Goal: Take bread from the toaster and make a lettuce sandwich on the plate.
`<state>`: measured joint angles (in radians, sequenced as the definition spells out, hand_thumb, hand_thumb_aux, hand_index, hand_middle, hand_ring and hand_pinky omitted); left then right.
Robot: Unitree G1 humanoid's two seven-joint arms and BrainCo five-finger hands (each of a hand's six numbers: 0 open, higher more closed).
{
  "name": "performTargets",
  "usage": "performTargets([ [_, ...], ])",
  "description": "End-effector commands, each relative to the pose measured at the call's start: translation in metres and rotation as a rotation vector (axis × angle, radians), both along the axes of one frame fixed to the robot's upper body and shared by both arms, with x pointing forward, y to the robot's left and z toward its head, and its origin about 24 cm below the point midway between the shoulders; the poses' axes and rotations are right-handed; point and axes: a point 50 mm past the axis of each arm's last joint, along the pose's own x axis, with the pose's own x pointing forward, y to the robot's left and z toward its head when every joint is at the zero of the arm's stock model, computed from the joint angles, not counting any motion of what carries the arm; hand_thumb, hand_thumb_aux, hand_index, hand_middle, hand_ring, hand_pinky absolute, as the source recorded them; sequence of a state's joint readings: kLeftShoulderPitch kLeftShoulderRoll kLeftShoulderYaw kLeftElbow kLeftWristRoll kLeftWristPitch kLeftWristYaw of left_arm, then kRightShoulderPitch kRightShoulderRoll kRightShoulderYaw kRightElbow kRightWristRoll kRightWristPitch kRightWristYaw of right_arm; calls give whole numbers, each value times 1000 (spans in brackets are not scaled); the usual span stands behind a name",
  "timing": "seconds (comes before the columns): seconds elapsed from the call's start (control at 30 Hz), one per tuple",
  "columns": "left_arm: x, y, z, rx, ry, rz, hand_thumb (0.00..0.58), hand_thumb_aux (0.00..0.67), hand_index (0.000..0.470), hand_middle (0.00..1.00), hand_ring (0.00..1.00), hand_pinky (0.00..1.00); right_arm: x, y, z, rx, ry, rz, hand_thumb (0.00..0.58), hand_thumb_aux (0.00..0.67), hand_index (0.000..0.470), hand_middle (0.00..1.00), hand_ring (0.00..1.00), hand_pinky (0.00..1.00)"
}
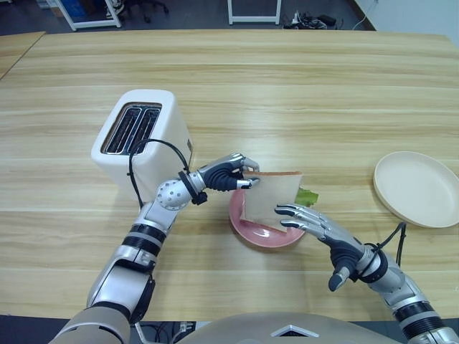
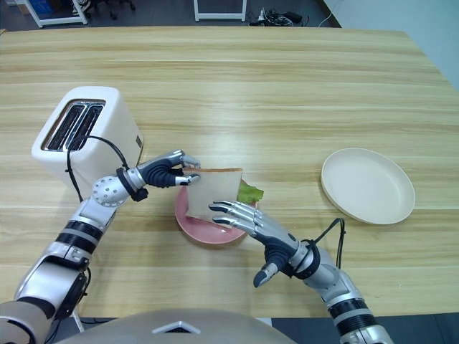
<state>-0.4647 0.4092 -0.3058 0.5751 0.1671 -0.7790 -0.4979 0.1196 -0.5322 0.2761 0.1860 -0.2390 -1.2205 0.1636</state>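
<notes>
Bread (image 1: pixel 271 201) was pinched by its corner in the left hand (image 1: pixel 226 174), tilted over the pink plate (image 1: pixel 247 235), right hand (image 1: pixel 315 226) open. Looked ready to slip and shove the lettuce (image 1: pixel 308 196) off.

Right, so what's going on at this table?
The robot is assembling a sandwich. Its left hand pinches a bread slice by the top corner, holding it tilted over the pink plate, where a bit of lettuce peeks out behind. The right hand, open, hovers near the slice. The toaster stands to the left; a cream plate sits to the right.
</notes>
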Motion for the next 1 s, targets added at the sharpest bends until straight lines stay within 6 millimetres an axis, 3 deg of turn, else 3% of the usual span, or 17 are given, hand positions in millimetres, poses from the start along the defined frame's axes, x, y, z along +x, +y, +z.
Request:
performTargets([
  [0.03, 4, -1, -11, 89, 46, -29, 580, 670, 470, 1000, 1000, 1000, 2, 2, -7, -59, 22, -5, 0, 0, 0, 0, 0, 0],
  [0.27, 10, -6, -31, 163, 117, -23, 580, 670, 470, 1000, 1000, 1000, 17, 9, -10, -101, -19, -86, 0, 0, 0, 0, 0, 0],
  [0.57, 14, -9, -40, 203, 102, 16, 580, 670, 470, 1000, 1000, 1000, 32, 7, -25, -183, -1, -211, 0, 0, 0, 0, 0, 0],
  [0.77, 11, -9, -45, 224, 96, 12, 580, 670, 470, 1000, 1000, 1000, 10, -3, -39, -377, 74, -110, 0, 0, 0, 0, 0, 0],
  [1.0, 13, -9, -44, 265, 25, 51, 580, 670, 470, 1000, 1000, 1000, 1, -15, -70, -657, 216, -64, 0, 0, 0, 0, 0, 0],
])
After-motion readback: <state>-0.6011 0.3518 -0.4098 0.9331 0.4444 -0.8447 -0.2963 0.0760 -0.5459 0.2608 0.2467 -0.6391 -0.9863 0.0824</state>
